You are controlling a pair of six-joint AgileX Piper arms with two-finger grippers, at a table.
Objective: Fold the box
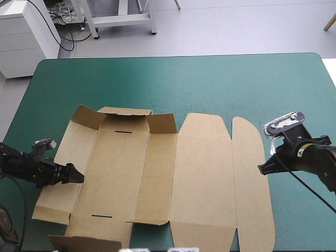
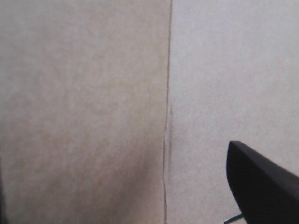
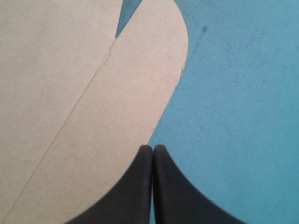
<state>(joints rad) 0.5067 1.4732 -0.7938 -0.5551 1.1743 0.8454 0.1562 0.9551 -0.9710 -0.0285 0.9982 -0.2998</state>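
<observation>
The table (image 1: 210,79), covered in teal-green, fills the frame; the brown box (image 1: 202,173) lies mostly flat across the lower centre.

Pale grey floor (image 1: 236,26) lies beyond the table's (image 1: 173,79) far edge. A white cabinet (image 1: 26,37) stands off its far left corner, with a white stand (image 1: 121,20) and cables (image 1: 64,16) beside.

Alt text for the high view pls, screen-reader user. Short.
A cut sheet of brown board, the box, lies mostly flat on a teal-green table, with a few flaps raised along its far left edge. The left gripper reaches in over the box's left panel; the right gripper points at its rounded right edge.
</observation>
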